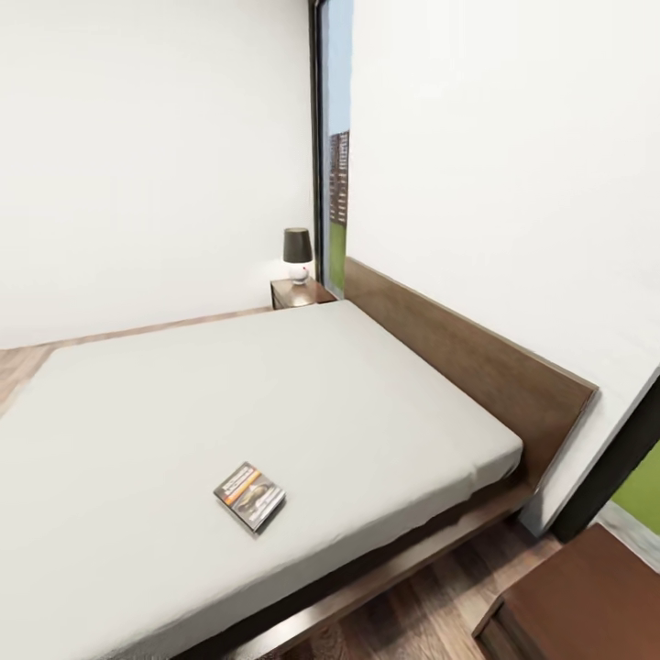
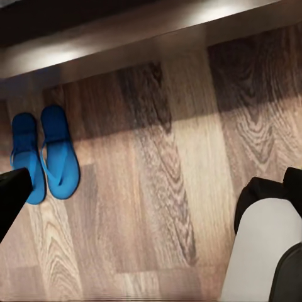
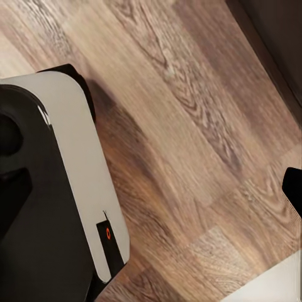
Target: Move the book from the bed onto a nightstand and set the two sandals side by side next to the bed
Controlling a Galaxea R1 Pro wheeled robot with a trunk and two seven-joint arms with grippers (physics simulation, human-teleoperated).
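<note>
Looking from the head camera across a wide low bed — flat pale grey mattress, smooth and matte, sitting in a dark brown wooden frame with a long brown headboard. Lying flat on the mattress near the closer edge: the book, thin, dark, with an orange band and white lettering. Standing at the far corner beside the headboard: a squarish dark brown nightstand, carrying a small lamp with a dark shade and a rounded white base. Showing at the bottom right corner: part of another dark wooden cabinet.

Looking from the left wrist camera at grainy wood-plank floor and two bright blue sandals — slim, elongated, lying side by side, just beside the bed frame's dark edge.

Looking from the right wrist camera at the same plank floor and the robot's glossy white-and-black base.

Cannot tell whether either end effector is wide or narrow.
</note>
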